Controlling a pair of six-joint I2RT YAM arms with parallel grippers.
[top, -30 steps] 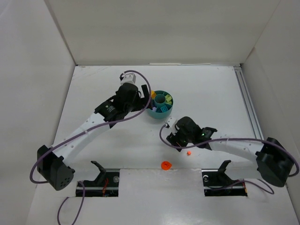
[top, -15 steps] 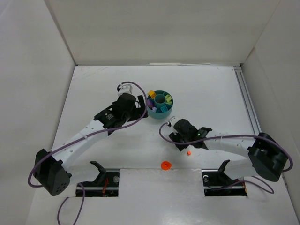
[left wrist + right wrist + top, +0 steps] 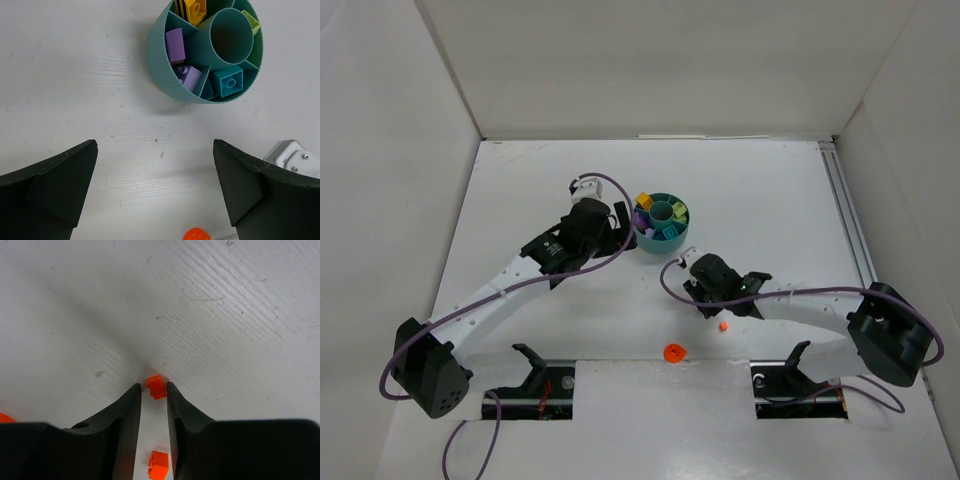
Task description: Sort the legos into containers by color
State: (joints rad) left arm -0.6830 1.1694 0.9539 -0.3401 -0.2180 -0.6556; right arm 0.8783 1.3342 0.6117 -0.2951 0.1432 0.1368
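The left gripper (image 3: 154, 146) has pulled back from the dish (image 3: 159, 60). Now it hangs just left of it, fingers spread wide, holding nothing. The dish has not moved. The right gripper (image 3: 153, 387) was spread a moment ago. Now its fingers are almost pressed together, one on each side of an orange piece (image 3: 156, 388) that sits on the worktop (image 3: 770, 200). I cannot tell if they pinch it yet.

In the dish, purple pieces (image 3: 175, 44) lie in one section and a turquoise piece (image 3: 229, 82) in the next. A yellow piece (image 3: 197, 7) and a green piece (image 3: 252, 22) lie further round. An orange disc (image 3: 674, 352) lies near the front edge, between the arms. A second orange piece (image 3: 158, 463) lies under the right gripper, behind its tips.
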